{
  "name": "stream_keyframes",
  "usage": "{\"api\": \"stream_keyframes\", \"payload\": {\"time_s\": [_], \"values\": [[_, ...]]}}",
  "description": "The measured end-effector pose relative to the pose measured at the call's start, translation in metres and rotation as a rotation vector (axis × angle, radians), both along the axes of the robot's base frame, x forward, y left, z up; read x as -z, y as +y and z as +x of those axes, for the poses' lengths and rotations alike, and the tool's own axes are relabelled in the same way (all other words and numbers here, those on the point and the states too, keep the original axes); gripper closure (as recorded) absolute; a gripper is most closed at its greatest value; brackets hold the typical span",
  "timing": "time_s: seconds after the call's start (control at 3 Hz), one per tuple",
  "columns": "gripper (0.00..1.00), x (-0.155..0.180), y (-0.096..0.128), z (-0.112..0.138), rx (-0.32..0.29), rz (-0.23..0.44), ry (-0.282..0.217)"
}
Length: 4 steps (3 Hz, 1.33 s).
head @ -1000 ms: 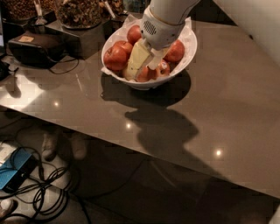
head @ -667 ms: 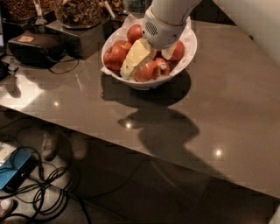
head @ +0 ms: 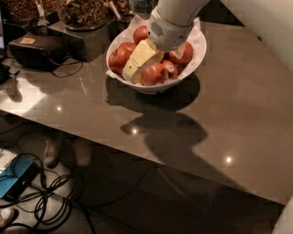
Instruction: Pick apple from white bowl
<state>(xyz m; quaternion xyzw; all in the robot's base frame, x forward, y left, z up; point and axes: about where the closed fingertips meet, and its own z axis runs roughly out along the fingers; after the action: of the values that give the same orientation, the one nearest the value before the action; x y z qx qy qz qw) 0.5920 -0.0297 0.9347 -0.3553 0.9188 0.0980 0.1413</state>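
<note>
Gripper (head: 145, 63) down inside the white bowl (head: 153, 87), on the far side of the table (head: 238, 100), resting among the red apples (head: 120, 55). It is spread, not clamped. No apple is lifted clear, so I judge the pick unfinished. Crinkled paper (head: 135, 20) lines the bowl; dark containers (head: 87, 39) behind it hold nuts (head: 80, 11).

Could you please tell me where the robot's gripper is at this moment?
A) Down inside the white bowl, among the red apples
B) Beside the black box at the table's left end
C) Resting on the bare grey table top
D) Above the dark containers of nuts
A: the gripper sits down inside the large round glossy white bowl, with red apples on either side of it.
</note>
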Motion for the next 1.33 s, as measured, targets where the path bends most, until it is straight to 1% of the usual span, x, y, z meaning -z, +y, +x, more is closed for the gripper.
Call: {"api": "stream_keyframes", "payload": {"time_s": [0.33,0.67,1.0,1.33], "values": [[0.00,0.000,-0.009,0.008,0.097,0.034,-0.009],[0.00,-0.003,-0.021,0.017,0.209,0.069,-0.039],[0.09,-0.001,-0.022,0.021,0.260,0.082,-0.040],[0.12,0.003,-0.014,0.020,0.255,0.066,-0.040]]}}
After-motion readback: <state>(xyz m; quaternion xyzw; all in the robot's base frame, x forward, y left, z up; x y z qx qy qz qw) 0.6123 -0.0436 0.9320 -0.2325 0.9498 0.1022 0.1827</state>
